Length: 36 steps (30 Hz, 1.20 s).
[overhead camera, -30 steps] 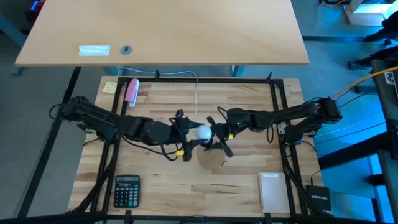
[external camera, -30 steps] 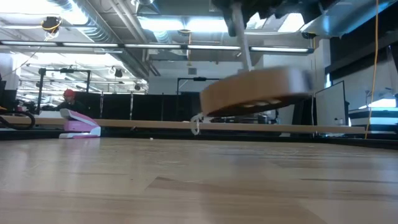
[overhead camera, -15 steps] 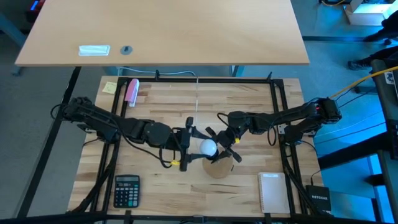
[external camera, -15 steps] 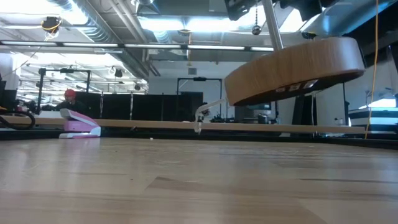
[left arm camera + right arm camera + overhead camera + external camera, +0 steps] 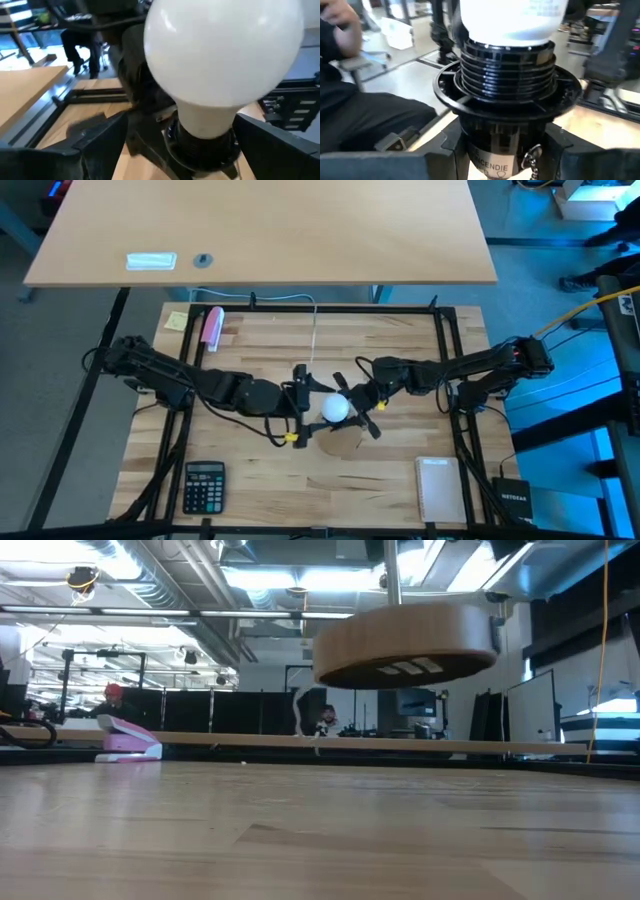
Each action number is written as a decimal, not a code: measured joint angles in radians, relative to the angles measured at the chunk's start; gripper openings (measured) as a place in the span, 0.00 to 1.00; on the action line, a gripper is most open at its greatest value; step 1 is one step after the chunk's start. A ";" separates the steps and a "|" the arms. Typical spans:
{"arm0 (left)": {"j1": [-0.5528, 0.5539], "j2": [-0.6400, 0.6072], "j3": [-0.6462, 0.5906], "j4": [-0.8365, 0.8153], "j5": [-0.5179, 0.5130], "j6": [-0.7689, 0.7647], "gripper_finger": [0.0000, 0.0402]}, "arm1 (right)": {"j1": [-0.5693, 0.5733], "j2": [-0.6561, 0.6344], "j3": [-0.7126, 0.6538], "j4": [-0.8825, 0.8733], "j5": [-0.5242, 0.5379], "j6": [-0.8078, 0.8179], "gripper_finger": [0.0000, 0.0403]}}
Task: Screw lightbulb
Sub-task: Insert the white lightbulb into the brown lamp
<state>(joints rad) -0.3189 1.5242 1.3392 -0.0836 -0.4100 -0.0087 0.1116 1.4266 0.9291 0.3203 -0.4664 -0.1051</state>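
Note:
The white lightbulb (image 5: pixel 335 408) sits base-down in the black socket (image 5: pixel 507 75) of a lamp whose round wooden disc (image 5: pixel 405 640) hangs in the air above the table's middle. My right gripper (image 5: pixel 358 405) is shut on the socket from the table's right. My left gripper (image 5: pixel 303 408) is open on the bulb's left. In the left wrist view its fingers (image 5: pixel 100 142) stand on either side of the bulb's neck (image 5: pixel 205 120) and the socket top. I cannot tell whether they touch it. My right gripper pinches the socket's lower body (image 5: pixel 495 150), below the threaded collar, between its two fingers (image 5: pixel 565 150). It comes roughly level from the table's right. The lamp is lifted clear, the bulb up and the disc level below it.
A calculator (image 5: pixel 204 485) lies at the near left and a white pad (image 5: pixel 436 488) at the near right. A pink stapler (image 5: pixel 212 327) and a yellow note (image 5: pixel 177 320) lie at the far left. A white cord (image 5: pixel 316 340) runs from the far edge to the lamp.
My right gripper has carried the lamp a little toward the table's near edge and right, then slightly back. The disc, tilted a second ago, now hangs level, clear of the table. My left gripper has followed beside the bulb.

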 joint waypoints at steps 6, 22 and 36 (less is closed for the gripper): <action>-0.041 -0.062 0.003 -0.119 -0.092 -0.074 0.87 | -0.011 -0.039 -0.002 -0.089 0.121 -0.044 0.37; -0.027 -0.080 -0.015 -0.200 -0.398 -0.241 0.87 | -0.094 -0.023 -0.247 0.302 0.382 -0.050 0.37; 0.018 0.032 -0.016 0.015 -0.522 -0.259 0.87 | -0.126 0.060 -0.263 0.340 0.693 0.074 0.37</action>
<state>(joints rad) -0.3012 1.5560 1.3235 -0.0687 -0.9322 -0.2672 -0.0143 1.4863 0.6662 0.6599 0.2261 -0.0307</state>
